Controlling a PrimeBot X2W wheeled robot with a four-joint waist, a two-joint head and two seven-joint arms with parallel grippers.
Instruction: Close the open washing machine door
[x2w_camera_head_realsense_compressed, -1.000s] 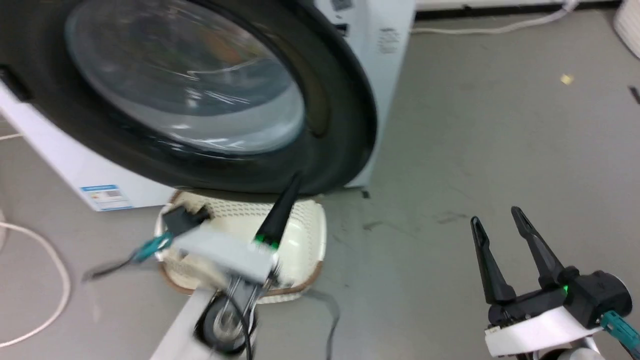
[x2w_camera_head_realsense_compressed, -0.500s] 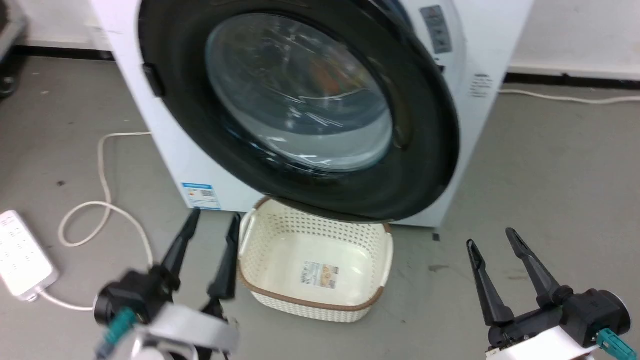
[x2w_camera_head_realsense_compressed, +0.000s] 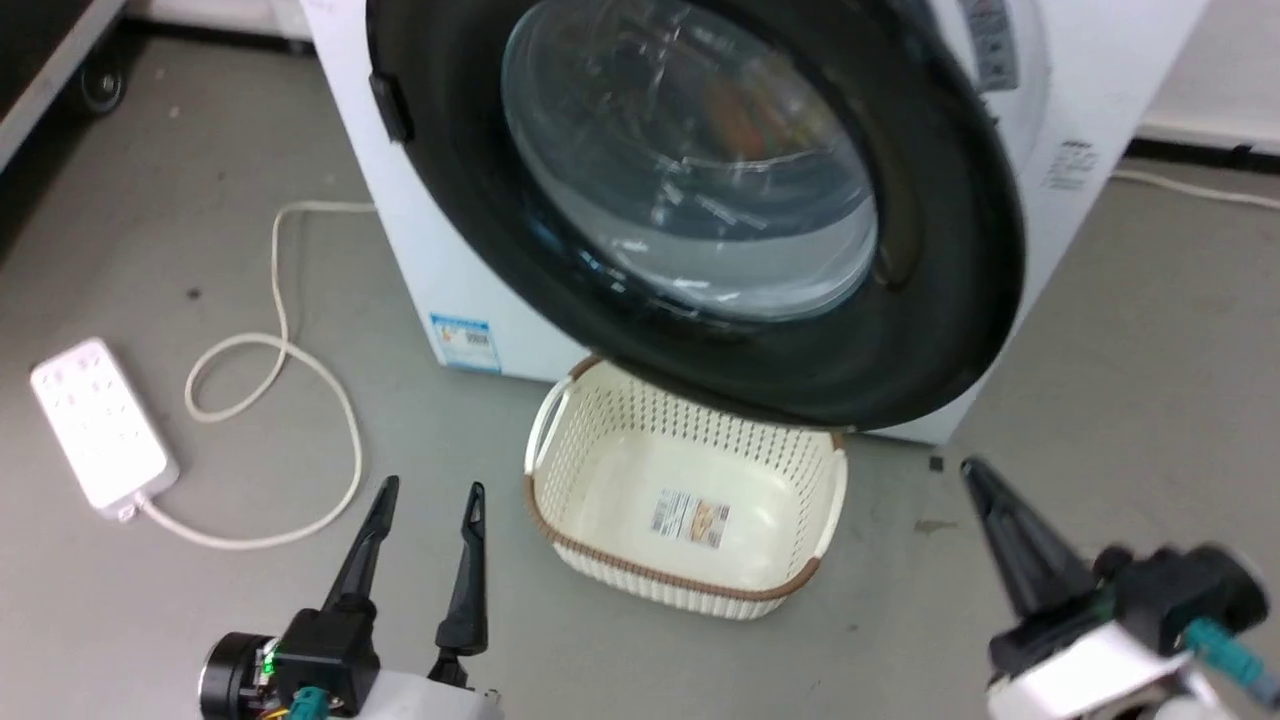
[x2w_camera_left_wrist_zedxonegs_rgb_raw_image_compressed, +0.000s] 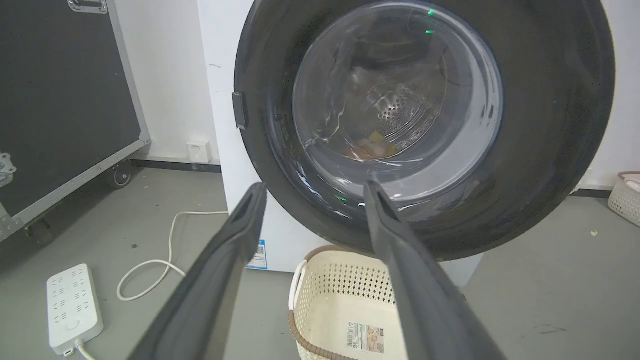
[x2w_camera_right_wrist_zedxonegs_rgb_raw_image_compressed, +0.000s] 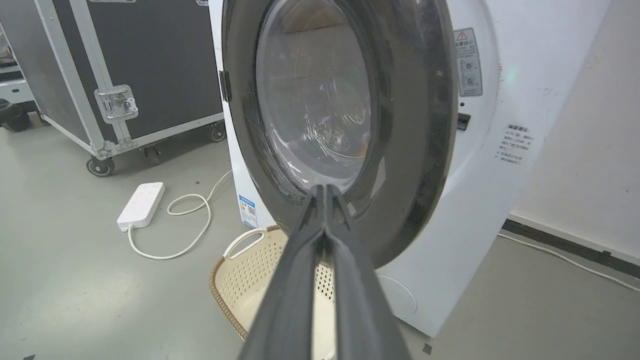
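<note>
The washing machine door (x2w_camera_head_realsense_compressed: 960, 300), glossy black with a bulging glass window (x2w_camera_head_realsense_compressed: 690, 170), stands swung out from the white washing machine (x2w_camera_head_realsense_compressed: 420, 240). Its lower edge hangs over a cream basket. In the right wrist view the door (x2w_camera_right_wrist_zedxonegs_rgb_raw_image_compressed: 415, 125) has its right edge off the machine's front (x2w_camera_right_wrist_zedxonegs_rgb_raw_image_compressed: 500, 200). My left gripper (x2w_camera_head_realsense_compressed: 433, 487) is open at the lower left, empty, well short of the door (x2w_camera_left_wrist_zedxonegs_rgb_raw_image_compressed: 550, 125). My right gripper (x2w_camera_head_realsense_compressed: 975, 470) is blurred at the lower right. Its fingertips (x2w_camera_right_wrist_zedxonegs_rgb_raw_image_compressed: 324, 189) are pressed together, pointing at the door's lower rim without touching it.
A cream perforated basket (x2w_camera_head_realsense_compressed: 620, 440) sits on the floor under the door. A white power strip (x2w_camera_head_realsense_compressed: 100, 425) and its looped cable (x2w_camera_head_realsense_compressed: 300, 360) lie to the left. A black wheeled flight case (x2w_camera_right_wrist_zedxonegs_rgb_raw_image_compressed: 150, 60) stands left of the machine. A blue sticker (x2w_camera_head_realsense_compressed: 465, 343) marks the machine's front.
The head camera has swung, shifting the whole picture. My left gripper has drawn back from the door's lower edge to the lower left. My right gripper has gone from open to shut.
</note>
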